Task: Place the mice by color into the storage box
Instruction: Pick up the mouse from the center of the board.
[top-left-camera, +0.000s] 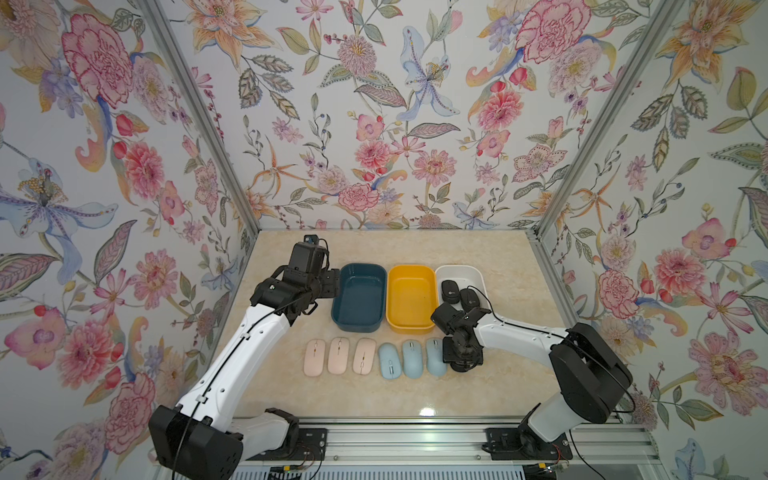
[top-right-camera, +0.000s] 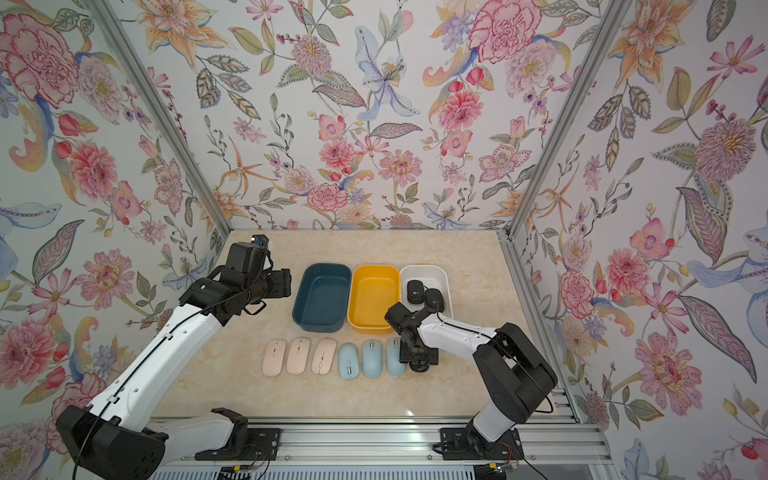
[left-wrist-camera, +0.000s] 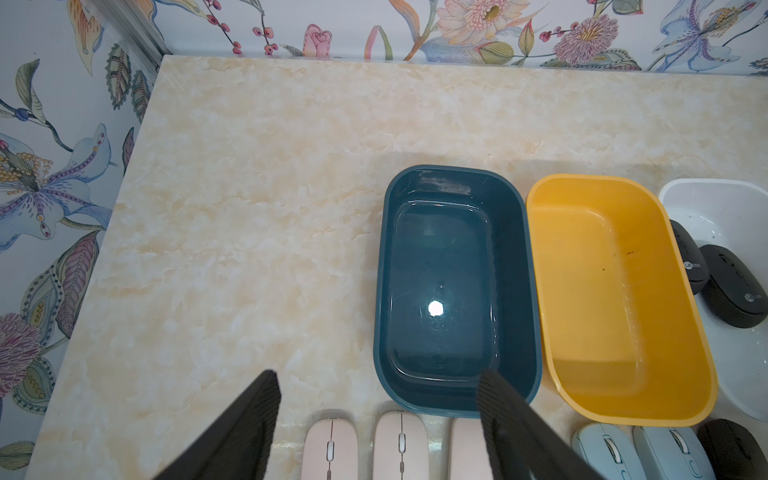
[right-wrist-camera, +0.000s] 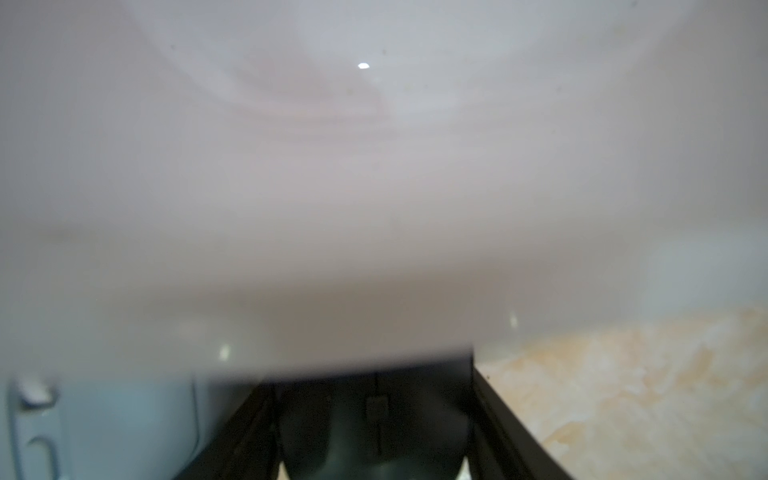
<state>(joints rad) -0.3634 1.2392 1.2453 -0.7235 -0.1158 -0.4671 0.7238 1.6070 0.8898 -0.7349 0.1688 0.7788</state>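
Note:
Three pale pink mice (top-left-camera: 338, 355) and three light blue mice (top-left-camera: 412, 358) lie in a row at the front of the table. Two black mice (top-left-camera: 449, 291) lie in the white box (top-left-camera: 457, 269). A third black mouse (right-wrist-camera: 374, 424) sits at the right end of the row, beside a light blue mouse (right-wrist-camera: 104, 415). My right gripper (top-left-camera: 462, 361) is down on it, with its fingers against both of its sides. My left gripper (left-wrist-camera: 379, 376) hangs open and holds nothing. It is left of the dark blue box (top-left-camera: 359, 268), above the pink mice (left-wrist-camera: 400, 444).
The dark blue box (left-wrist-camera: 453, 170) and the yellow box (top-left-camera: 411, 269) hold nothing. All three boxes stand side by side behind the row of mice. The white box's wall (right-wrist-camera: 374, 208) is close in front of my right wrist camera. Floral walls enclose the table.

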